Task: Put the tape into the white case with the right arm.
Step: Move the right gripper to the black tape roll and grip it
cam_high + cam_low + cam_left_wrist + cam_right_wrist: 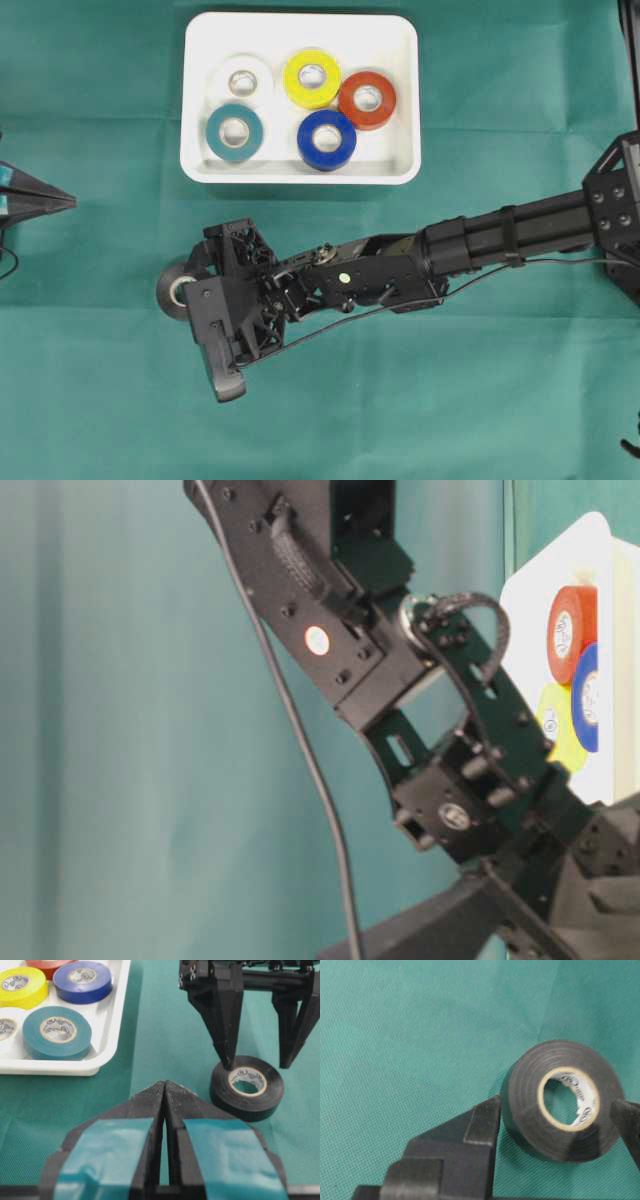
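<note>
Straddling the black tape [247,1087], the right claw [257,1062] stands wide, gripping nothing.

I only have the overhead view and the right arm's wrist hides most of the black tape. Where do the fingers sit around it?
Observer: In the left wrist view the right gripper straddles the black tape, one fingertip on each side, roll flat on the cloth.
Operator: Touching it yet?
Observer: The right wrist view puts one finger right at the roll's outer wall; whether it presses, I cannot tell. The jaws look open around it.
Operator: Is the roll lifted?
Observer: No, in the left wrist view its lower edge rests on the green cloth.
Operator: And the left gripper?
Observer: The left gripper is shut, tips together, apart from the roll.
</note>
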Controlling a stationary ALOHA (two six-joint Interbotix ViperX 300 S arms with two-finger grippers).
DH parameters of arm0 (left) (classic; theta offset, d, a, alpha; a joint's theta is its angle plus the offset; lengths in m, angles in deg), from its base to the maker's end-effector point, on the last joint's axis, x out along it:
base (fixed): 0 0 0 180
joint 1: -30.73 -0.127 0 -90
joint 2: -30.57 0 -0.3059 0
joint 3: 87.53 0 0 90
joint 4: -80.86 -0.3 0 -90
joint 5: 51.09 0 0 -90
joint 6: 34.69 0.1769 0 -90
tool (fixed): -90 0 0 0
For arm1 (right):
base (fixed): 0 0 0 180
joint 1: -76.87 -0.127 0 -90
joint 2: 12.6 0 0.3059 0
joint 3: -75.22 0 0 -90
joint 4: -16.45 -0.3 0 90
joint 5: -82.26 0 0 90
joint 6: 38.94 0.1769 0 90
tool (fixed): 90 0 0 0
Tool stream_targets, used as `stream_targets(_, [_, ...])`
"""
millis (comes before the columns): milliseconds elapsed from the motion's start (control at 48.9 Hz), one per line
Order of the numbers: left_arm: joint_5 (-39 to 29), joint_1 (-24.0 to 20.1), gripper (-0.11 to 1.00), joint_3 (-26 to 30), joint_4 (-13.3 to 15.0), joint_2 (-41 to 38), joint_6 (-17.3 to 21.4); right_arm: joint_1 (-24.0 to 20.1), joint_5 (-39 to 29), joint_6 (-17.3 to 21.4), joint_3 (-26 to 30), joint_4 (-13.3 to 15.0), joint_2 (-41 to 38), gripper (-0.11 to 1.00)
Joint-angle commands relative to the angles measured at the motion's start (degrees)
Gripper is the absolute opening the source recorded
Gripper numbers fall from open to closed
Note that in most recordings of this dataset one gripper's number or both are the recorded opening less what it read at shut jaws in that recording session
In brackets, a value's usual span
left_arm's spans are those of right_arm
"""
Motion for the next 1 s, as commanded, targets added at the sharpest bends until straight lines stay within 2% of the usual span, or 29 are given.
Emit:
stream_targets(0, [0.53,-0.09,0.0,0.7,0.09,-0.53,0.0,-0.88,-1.14,0.26,2.11,-0.35,0.79,0.59])
stream_targets(164, [0.53,-0.09,0.0,0.7,0.09,-0.53,0.0,-1.49,-2.55,0.62,4.04,-1.76,-0.79,0.58])
stream_targets(389, [0.44,-0.09,0.0,0.62,0.18,-0.53,0.0,-1.76,-5.89,0.62,7.03,-4.04,-3.25,0.46])
stream_targets(553, [0.53,-0.09,0.0,0.7,0.09,-0.53,0.0,-1.76,-9.93,0.62,9.23,-5.98,-4.04,0.41])
stream_targets(614, [0.44,-0.09,0.0,0.7,0.09,-0.53,0.0,-1.76,-11.78,0.62,10.11,-7.38,-4.22,0.37])
stream_targets(696, [0.53,-0.09,0.0,0.7,0.09,-0.53,0.0,-1.76,-13.45,0.62,10.81,-8.44,-4.31,0.2])
stream_targets(778, [0.53,-0.09,0.0,0.7,0.09,-0.53,0.0,-1.76,-13.27,0.53,11.07,-8.35,-4.31,0.07])
stream_targets(983, [0.53,-0.09,0.0,0.62,0.09,-0.53,0.0,-1.76,-12.57,0.44,11.07,-8.35,-4.31,0.02])
